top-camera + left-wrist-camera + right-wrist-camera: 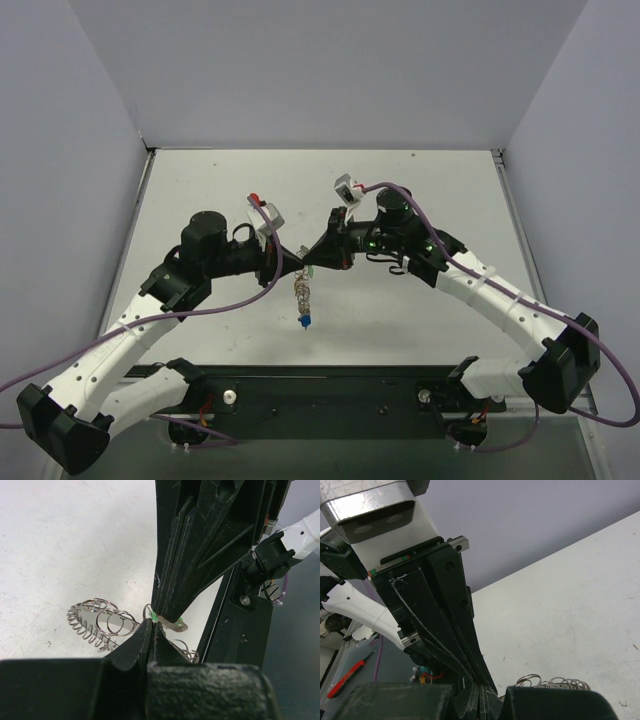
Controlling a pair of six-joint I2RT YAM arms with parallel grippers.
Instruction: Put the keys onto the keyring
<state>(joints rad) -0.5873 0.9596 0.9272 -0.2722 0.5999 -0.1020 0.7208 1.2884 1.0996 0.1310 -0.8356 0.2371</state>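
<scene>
White tabletop [420,200] boxed in by grey walls [60,150], mid-threading by the look of it

Got the left gripper [150,628] pinched fully shut on a wire loop at the end of the keyring [95,621], and the right gripper [167,619] clamped just as tight on the green key [156,616], blade poking out past the tips. Tips touching, just beside the coil, with a blue key [305,321] at the ring's near end, probably already on. The ring is hanging free, not resting on the table. For this bit: hold the left dead still, walk the green key's hole along the loop with tiny wrist turns, no yanking, no letting go before seating it past the gap
</scene>
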